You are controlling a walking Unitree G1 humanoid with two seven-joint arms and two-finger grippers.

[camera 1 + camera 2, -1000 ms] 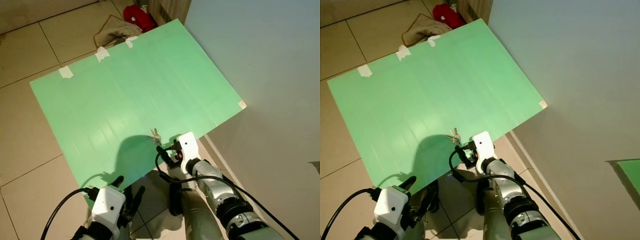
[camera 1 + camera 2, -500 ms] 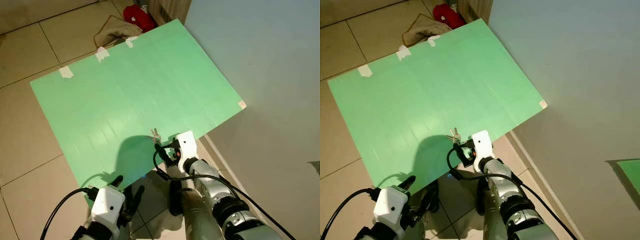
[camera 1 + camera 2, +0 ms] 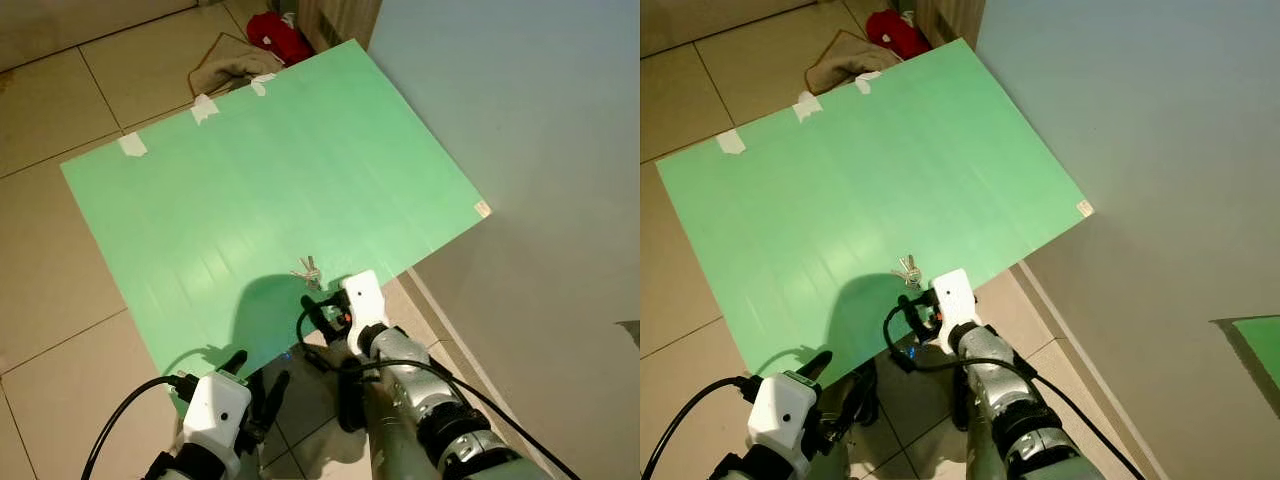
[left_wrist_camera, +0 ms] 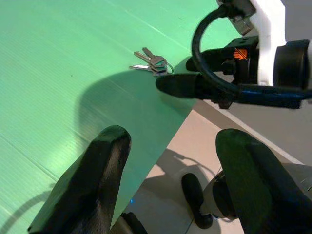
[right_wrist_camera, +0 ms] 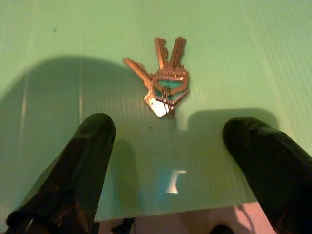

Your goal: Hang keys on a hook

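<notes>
The keys lie fanned out flat on the green sheet, close to its near edge. Right gripper hovers just short of them, fingers spread wide, nothing held. Left gripper hangs further back off the sheet's edge, also spread and empty. Tape strips hold the sheet's far edge. A small white sticker marks one corner, print too small to read.
</notes>
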